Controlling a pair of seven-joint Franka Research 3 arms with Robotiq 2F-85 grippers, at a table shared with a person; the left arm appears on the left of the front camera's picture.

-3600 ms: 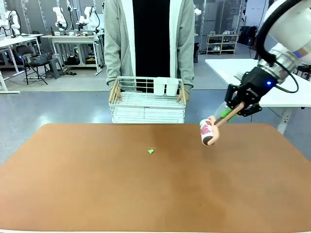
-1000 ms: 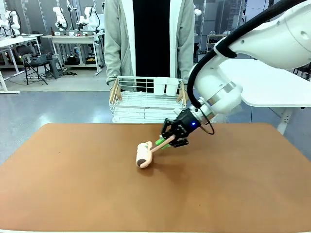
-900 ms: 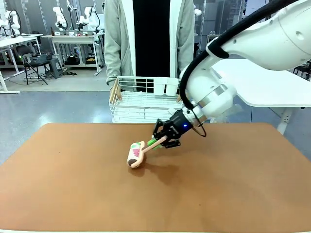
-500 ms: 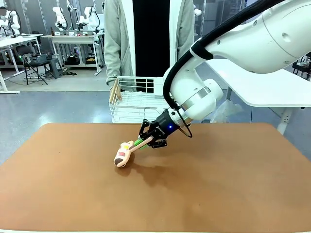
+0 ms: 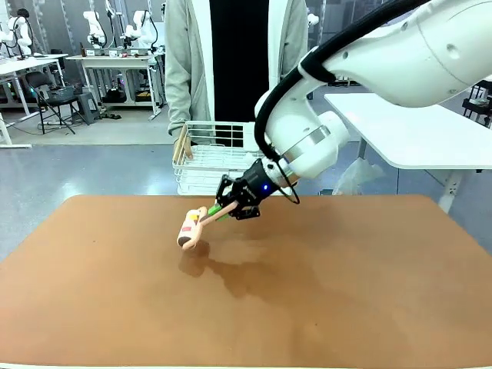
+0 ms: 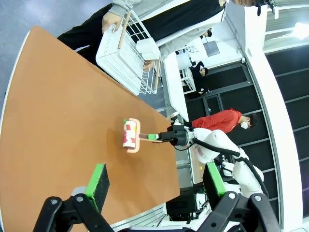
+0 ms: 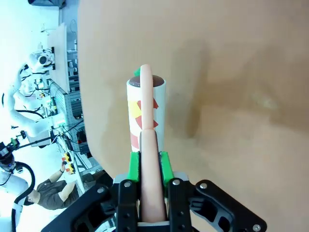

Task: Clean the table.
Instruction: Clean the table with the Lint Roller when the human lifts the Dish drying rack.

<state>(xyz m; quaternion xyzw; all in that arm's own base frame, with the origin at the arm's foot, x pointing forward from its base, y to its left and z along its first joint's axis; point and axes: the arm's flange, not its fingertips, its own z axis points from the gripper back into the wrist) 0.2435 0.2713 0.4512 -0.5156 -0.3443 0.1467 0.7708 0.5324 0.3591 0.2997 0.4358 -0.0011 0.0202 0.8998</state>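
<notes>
**Reddish-brown table [image 5: 346, 292] under a lint roller [image 5: 188, 229]**

Right gripper [image 5: 228, 206] is pinched on the roller's pink handle, drum pointing toward the robot's left and seemingly just off the top. Left gripper [image 6: 155, 182] stands spread, empty. The table spans the foreground, long axis left to right: stiff, smooth, matte, likely too heavy to shift, so work it through the roller handle.

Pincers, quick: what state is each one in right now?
Left pincer: open, empty.
Right pincer: closed on the lint roller handle.
</notes>
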